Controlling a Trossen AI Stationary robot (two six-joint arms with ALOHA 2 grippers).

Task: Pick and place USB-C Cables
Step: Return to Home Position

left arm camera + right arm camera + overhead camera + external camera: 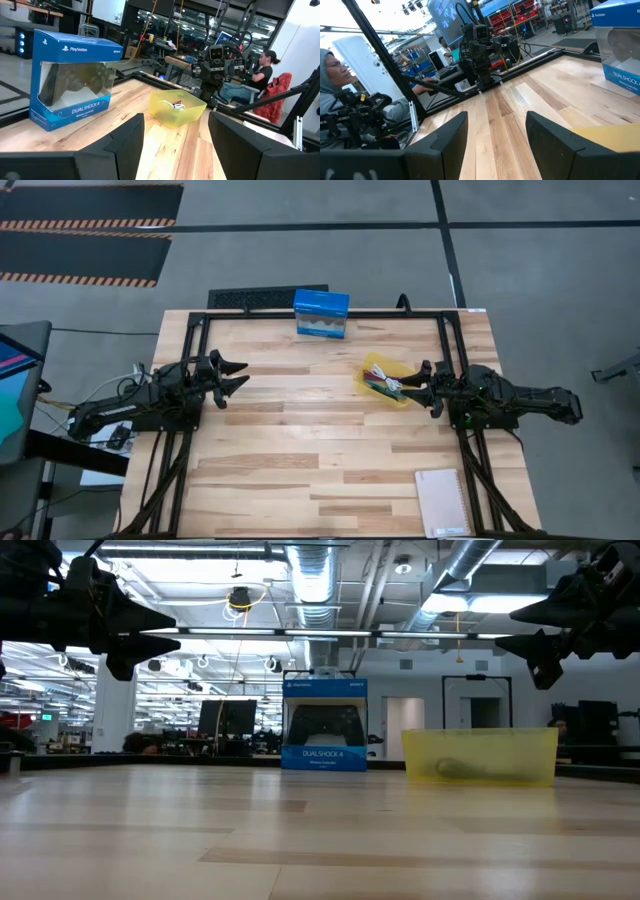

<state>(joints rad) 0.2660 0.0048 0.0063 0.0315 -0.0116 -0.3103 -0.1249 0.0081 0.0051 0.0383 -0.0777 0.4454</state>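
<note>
the left hand's two dark fingers (125,142) fill the near edge of its wrist view, spread wide with nothing between them. seen from above, the left hand (243,375) hangs over its own side of the worktop (300,440), and the level view shows it raised clear of the wood. the right hand (416,387) is opposite, its fingers (447,137) just as wide apart and empty, also held up off the surface. the usb-c cables (386,385) lie bunched inside the yellow tray (374,364), directly ahead of and below the right hand's fingertips, which reach over the tray's near edge. from the left hand the tray sits well ahead, across the open middle of the worktop. red, teal and white strands show in the bunch; a black one cannot be made out. through the tray's wall in the level view the cables are only a dark smear. a blue box (321,313) with a game controller stands upright at the far edge, ahead of the left hand and off to its left, apart from the tray. a white notepad (441,502) lies flat at the front corner on the right hand's side, well apart from it. a person sits behind each arm, beyond the worktop.
</note>
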